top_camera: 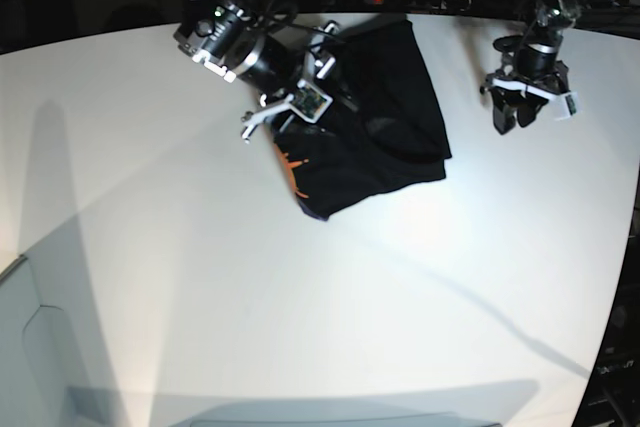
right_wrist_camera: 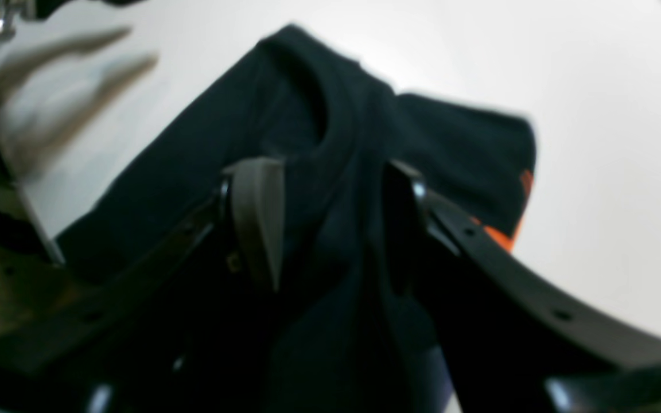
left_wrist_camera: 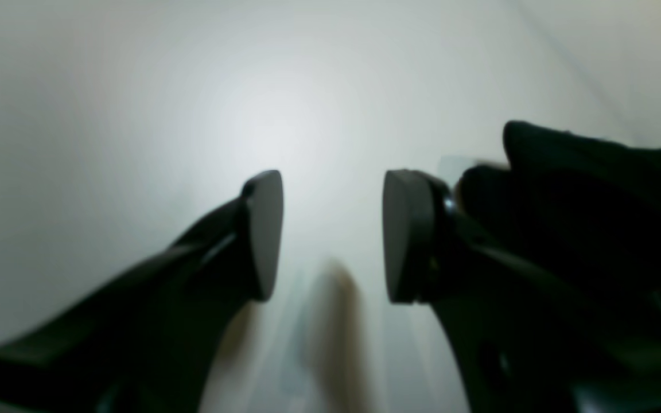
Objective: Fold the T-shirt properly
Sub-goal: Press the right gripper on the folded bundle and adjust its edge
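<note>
Between the right tool's (right_wrist_camera: 330, 229) parted jaws, bunched T-shirt (right_wrist_camera: 319, 132), grip unclear

Blurred T-shirt (right_wrist_camera: 330, 172) fold between right end effector (right_wrist_camera: 330, 223) jaws, contact unclear

No legible text, label, brand, number or sign in any view. Orange marks (right_wrist_camera: 500, 236) on the black T-shirt (top_camera: 385, 137) too blurred to read. Small tags on the arms too small to make out.
</note>
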Controlling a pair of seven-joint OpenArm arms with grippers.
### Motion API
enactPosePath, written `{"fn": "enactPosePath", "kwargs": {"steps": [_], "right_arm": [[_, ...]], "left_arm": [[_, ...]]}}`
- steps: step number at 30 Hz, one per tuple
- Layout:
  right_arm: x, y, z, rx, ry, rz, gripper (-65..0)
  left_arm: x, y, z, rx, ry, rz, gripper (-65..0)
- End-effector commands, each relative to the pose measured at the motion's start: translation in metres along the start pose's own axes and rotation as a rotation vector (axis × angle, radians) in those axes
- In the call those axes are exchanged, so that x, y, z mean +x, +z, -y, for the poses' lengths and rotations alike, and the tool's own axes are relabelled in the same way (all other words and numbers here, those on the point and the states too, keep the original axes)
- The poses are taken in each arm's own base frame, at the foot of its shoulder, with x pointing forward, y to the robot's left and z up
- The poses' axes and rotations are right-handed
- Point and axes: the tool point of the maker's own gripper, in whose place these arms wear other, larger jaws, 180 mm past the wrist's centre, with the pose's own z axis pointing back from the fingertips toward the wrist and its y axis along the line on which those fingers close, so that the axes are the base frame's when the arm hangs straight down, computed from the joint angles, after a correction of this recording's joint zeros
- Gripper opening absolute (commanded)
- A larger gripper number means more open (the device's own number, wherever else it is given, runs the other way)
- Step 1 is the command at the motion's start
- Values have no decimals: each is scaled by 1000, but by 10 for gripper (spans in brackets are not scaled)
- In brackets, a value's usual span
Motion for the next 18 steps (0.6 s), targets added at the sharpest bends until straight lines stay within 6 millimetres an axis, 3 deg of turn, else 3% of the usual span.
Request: {"fn": "enactPosePath", "kwargs": {"steps": [1, 10, 14, 18], "right_arm": [[24, 4, -1, -2, -6, 90, -362], [27, 9, -30, 59, -28, 106, -366], [38, 12, -52, 109, -53, 178, -366], [28, 6, -59, 134, -68, 156, -363]], "left_arm": [[14, 1, 3, -16, -9, 44, -370], [15, 2, 6, -21, -6, 51, -370], [13, 1, 5, -18, -1, 46, -370], [13, 1, 5, -19, -2, 48, -370]]}}
